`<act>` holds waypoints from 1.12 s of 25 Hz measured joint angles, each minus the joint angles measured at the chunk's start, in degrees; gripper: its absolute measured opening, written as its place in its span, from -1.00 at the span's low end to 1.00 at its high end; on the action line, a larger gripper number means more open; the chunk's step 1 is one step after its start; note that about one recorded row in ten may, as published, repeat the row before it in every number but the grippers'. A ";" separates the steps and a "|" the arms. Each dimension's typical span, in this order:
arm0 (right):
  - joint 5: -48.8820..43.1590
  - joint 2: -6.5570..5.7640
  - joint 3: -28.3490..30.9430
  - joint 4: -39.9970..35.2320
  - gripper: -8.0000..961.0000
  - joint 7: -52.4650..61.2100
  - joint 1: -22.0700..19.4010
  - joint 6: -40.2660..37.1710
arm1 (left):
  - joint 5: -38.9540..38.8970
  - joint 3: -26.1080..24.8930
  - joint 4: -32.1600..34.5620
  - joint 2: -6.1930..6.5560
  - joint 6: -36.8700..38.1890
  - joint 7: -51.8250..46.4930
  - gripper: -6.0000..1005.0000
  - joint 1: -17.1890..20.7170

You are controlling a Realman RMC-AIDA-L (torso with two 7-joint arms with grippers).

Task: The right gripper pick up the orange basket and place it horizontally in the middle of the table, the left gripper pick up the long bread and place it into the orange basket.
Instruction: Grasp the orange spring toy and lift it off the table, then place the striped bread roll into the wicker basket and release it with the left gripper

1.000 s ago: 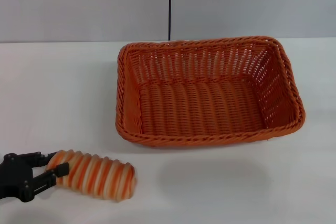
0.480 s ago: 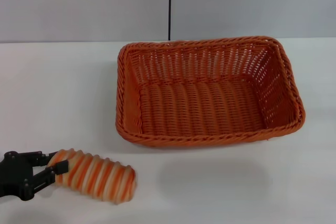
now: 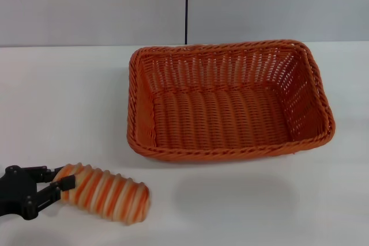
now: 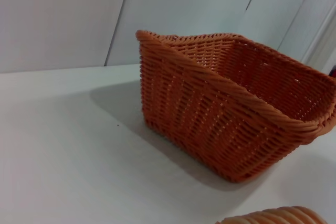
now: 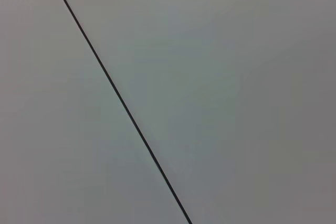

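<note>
Left gripper (image 3: 57,185): positioned at the near left edge of the table (image 3: 63,96). Its two black fingers are closed around the left end of the long bread (image 3: 104,193), one finger on each side. Compared with one second ago, the gripper and the bread have hardly moved; the grip is unchanged.

Long bread: lies lengthwise on the table, in front of and to the left of the orange basket (image 3: 230,102), not touching it.

Orange basket: stands upright at the table centre, long side facing forward; position unchanged.

Right gripper: not visible in any view.
</note>
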 joint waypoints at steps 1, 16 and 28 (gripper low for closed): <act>0.00 0.00 0.00 0.00 0.01 0.00 0.01 0.00 | -0.04 -0.03 0.00 0.00 0.10 -0.01 -0.53 -0.02; 0.00 0.00 0.78 0.33 0.01 0.00 -0.34 0.31 | -4.06 -28.15 0.14 2.72 2.16 -0.07 -0.56 -0.18; -0.04 0.03 0.39 1.56 0.01 0.00 0.00 0.12 | -14.47 -13.97 -15.77 -2.76 1.90 5.68 -0.58 -12.60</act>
